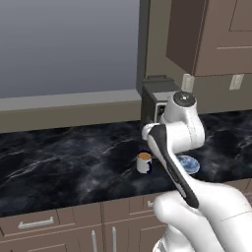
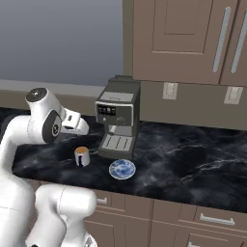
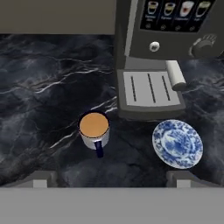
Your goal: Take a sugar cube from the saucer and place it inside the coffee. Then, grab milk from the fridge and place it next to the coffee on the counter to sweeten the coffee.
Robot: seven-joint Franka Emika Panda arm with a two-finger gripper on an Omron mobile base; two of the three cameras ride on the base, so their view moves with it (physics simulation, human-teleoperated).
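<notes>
Between the two small dark fingertips (image 3: 41,178) of the two-finger gripper (image 3: 113,180), spread wide and holding nothing, bare black marble counter with white veins (image 3: 43,87). Just ahead, slightly toward the left finger, small white mug of brown coffee (image 3: 94,129), upright, dark handle turned back toward the fingers. Ahead of the right finger, apart from the mug, small round shallow blue saucer with pale pattern (image 3: 177,143). Tiny tan sugar cube not to be told apart from that pattern: possibly in the coffee already, possibly too small to see. Farther ahead, just beyond both, boxy dark grey coffee machine (image 3: 166,52) with its drip tray. Probably light, hard and crumbly, that cube: best pinched gently across two flat sides, fingers narrowed beforehand, coming straight down so as not to skate it over the glazed plate. Likely light and slightly yielding, the milk carton: best taken across its flat sides at mid height
</notes>
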